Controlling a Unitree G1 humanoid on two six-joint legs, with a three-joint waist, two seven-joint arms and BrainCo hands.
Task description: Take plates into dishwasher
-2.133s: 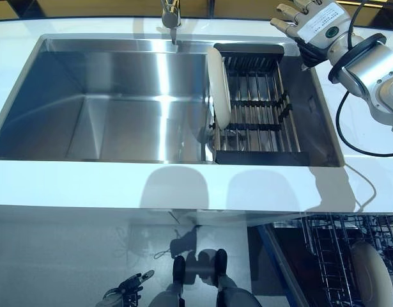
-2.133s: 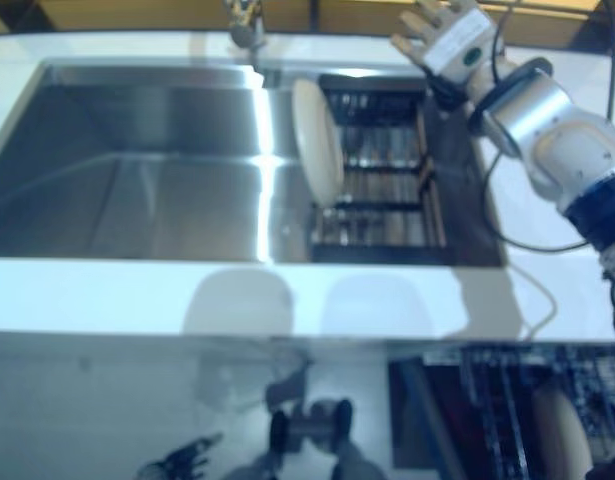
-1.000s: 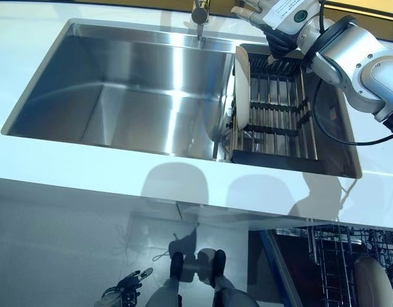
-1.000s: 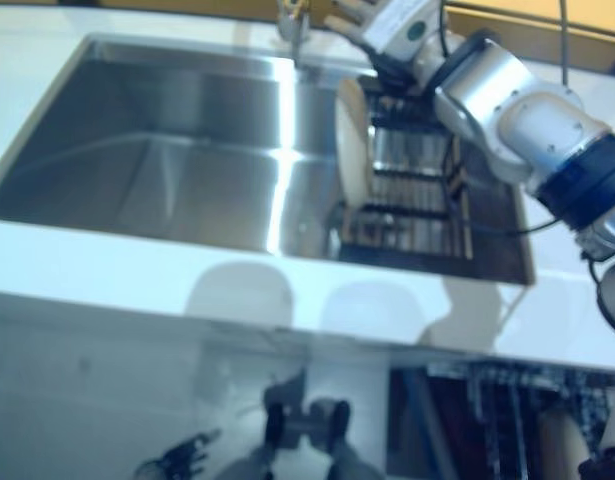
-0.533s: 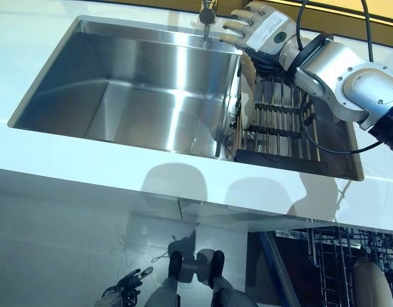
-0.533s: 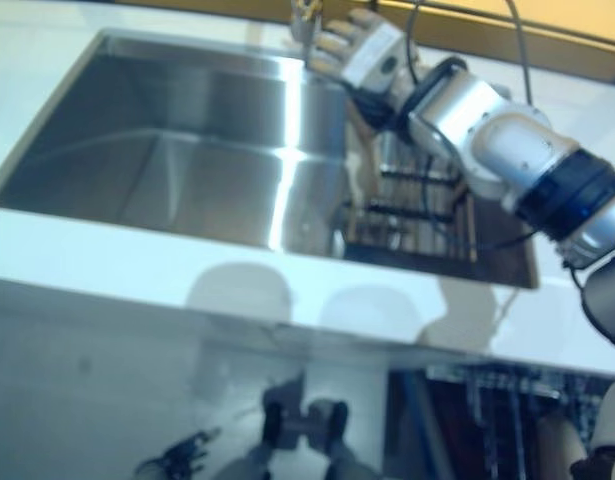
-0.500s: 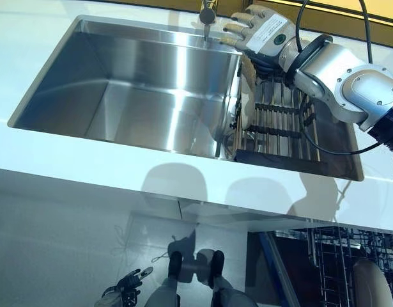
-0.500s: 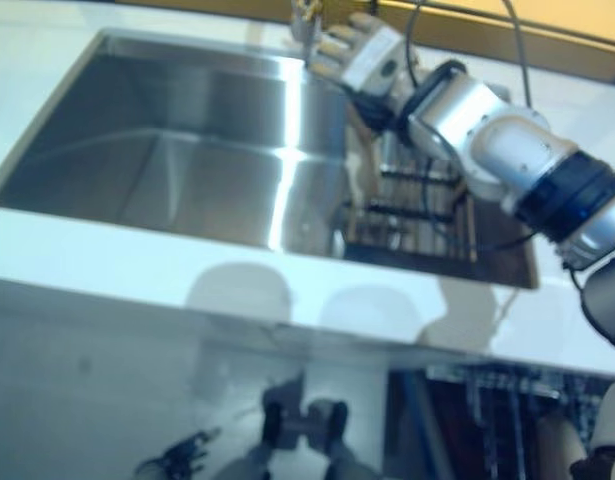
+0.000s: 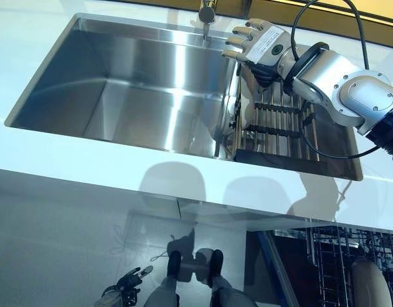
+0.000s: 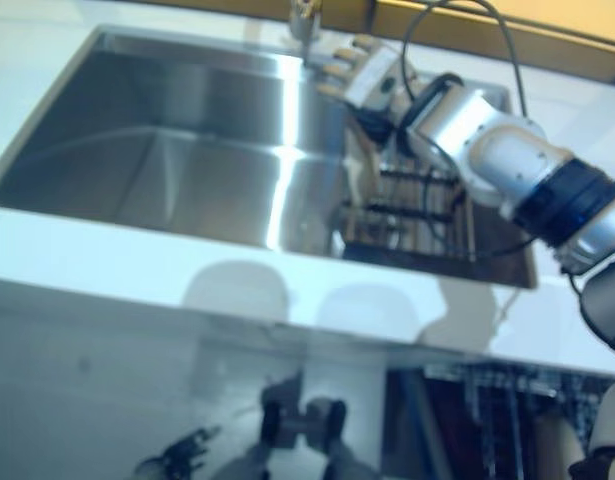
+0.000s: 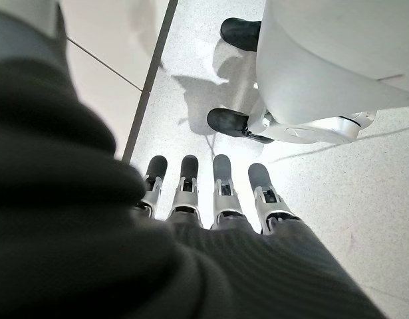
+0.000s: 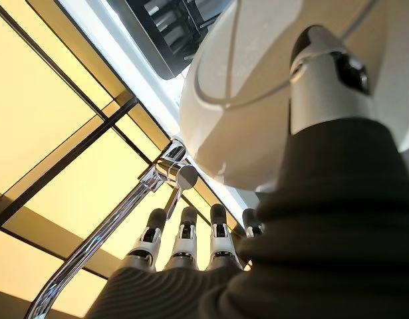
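A cream plate point(image 12: 231, 113) stands on edge at the left end of the dark dish rack point(image 9: 282, 121) in the sink's right part. My right hand point(image 9: 257, 45) reaches over the plate's top edge and hides only its top part. In the right wrist view its fingers point(image 12: 184, 232) are straight on one side of the plate and the thumb point(image 12: 324, 73) lies across the plate's face. The hand is open. My left hand point(image 9: 123, 295) hangs low near the floor, open, with nothing in it.
The steel sink point(image 9: 132, 83) is set in a white counter point(image 9: 87, 173), with a faucet point(image 9: 207, 9) at its back edge just left of my right hand. Below at the right, the open dishwasher's wire rack point(image 9: 337, 256) holds another plate point(image 9: 369, 284).
My right hand has come left and down from behind the rack onto the top of the standing plate. The left hand has stayed low.
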